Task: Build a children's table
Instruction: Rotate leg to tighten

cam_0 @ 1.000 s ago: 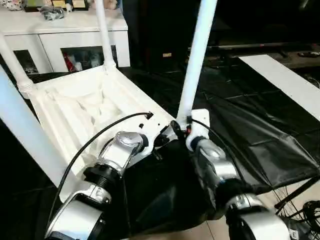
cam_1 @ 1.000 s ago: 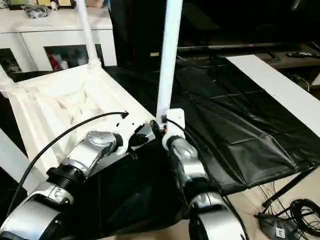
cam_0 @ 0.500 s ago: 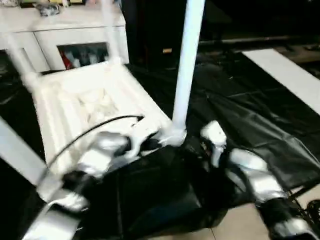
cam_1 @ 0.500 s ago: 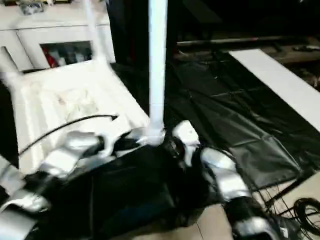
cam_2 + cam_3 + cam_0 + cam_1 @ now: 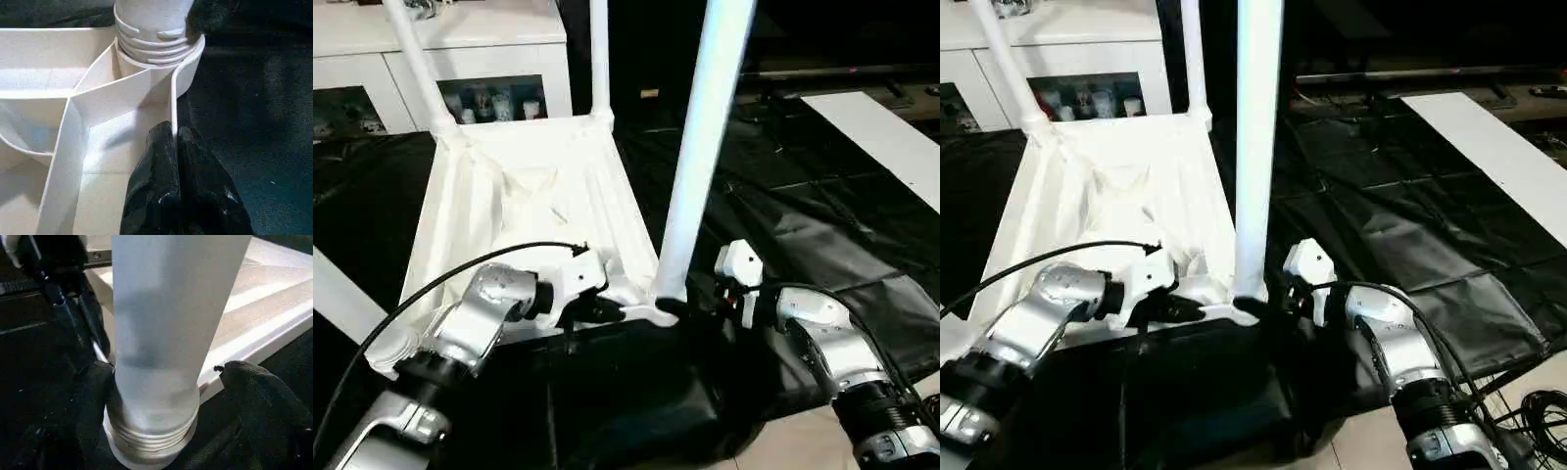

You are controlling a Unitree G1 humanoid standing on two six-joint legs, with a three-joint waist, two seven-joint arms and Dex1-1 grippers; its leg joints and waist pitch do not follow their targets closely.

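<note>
The children's table lies upside down on the black sheet, its white underside (image 5: 509, 196) facing up with ribs showing. Three legs show standing in other corners. The near-right leg (image 5: 705, 147) stands upright in its corner socket (image 5: 661, 308), with its ribbed end (image 5: 151, 431) seated there. My left gripper (image 5: 173, 142) is shut on the thin rim wall beside that socket, also seen from above (image 5: 607, 311). My right gripper (image 5: 164, 382) is open, with one finger on each side of the leg's base. One finger (image 5: 254, 396) stands clear of the leg.
A white glass-door cabinet (image 5: 489, 39) stands behind the table. A long white board (image 5: 881, 137) lies at the right on the black sheet (image 5: 803, 196). Cables (image 5: 1538, 411) lie on the floor past the sheet's near-right edge.
The head camera has shifted. My right gripper, pressed up to the leg's base a second ago, has drawn back a little towards the right. My left gripper stays on the rim.
</note>
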